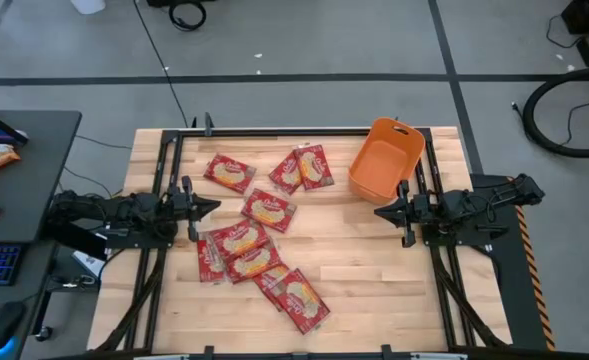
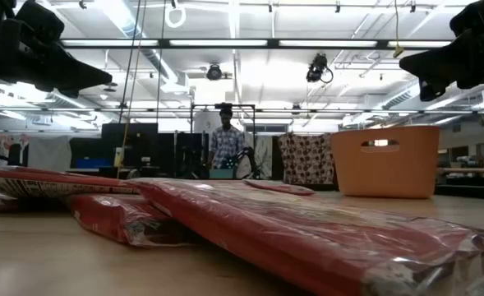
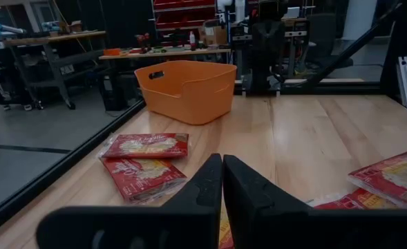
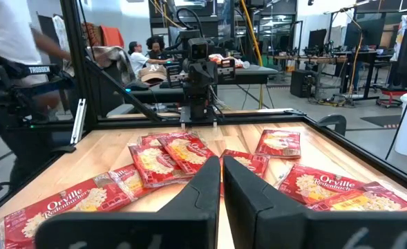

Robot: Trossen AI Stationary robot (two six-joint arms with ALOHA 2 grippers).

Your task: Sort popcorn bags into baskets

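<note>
Red popcorn bags (image 1: 257, 243) lie all over the worktop (image 1: 374, 270), none in the orange basket (image 1: 385, 157), so an empty pressed-together left gripper (image 1: 209, 207) or right gripper (image 1: 381, 211) must spread and grab one.

A: Surface? Light wooden desk (image 1: 374, 270), plank grain, dark frame rails along its edges.

B: Items resting on it: one orange basket (image 1: 385, 157) at the far right corner, upright, nothing visible inside.

A: Popcorn bags (image 1: 268, 209), red, all flat on the wood. A single bag (image 1: 230, 172) far left, a touching pair (image 1: 304, 168) just beside the basket, one alone mid-desk.

B: Nearer the front edge, an overlapping cluster (image 1: 240, 250), trailing to a last bag (image 1: 303, 301). Front right part of the desk bare.
</note>
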